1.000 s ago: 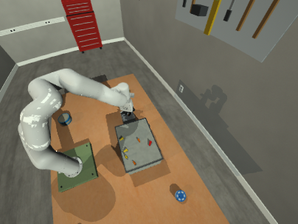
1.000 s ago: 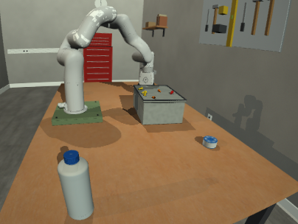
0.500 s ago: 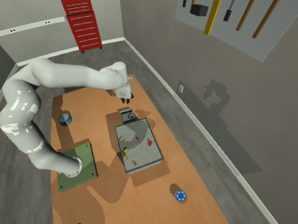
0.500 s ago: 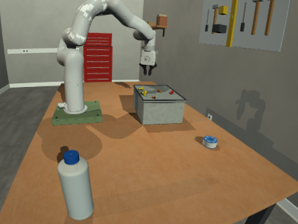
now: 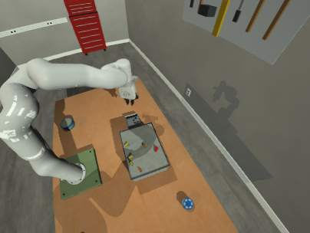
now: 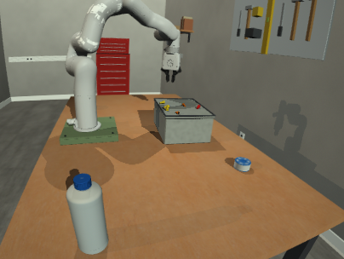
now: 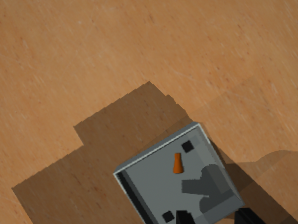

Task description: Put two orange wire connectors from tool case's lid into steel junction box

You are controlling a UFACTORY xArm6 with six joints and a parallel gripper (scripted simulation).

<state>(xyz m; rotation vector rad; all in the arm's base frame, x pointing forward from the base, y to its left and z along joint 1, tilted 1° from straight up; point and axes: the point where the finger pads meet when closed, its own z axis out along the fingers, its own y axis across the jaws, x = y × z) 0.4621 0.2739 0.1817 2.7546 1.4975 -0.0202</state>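
Observation:
The small steel junction box [image 5: 132,119] sits on the table just behind the grey tool case [image 5: 145,151]. In the wrist view one orange wire connector [image 7: 177,163] lies on the floor of the junction box [image 7: 180,182]. Two orange connectors [image 5: 143,146] [image 5: 139,169] lie on the case's lid among yellow ones and a red one. My gripper [image 5: 130,101] hangs high above the box, fingers a little apart with nothing between them; it also shows in the side view [image 6: 172,78] above the far end of the case [image 6: 184,120]. The fingertips show at the bottom edge of the wrist view.
A white bottle with a blue cap [image 6: 87,213] stands at the table's left side. A blue tape roll [image 6: 243,164] lies right of the case. My green base plate [image 5: 80,172] is left of the case. A wall runs along the table's right side.

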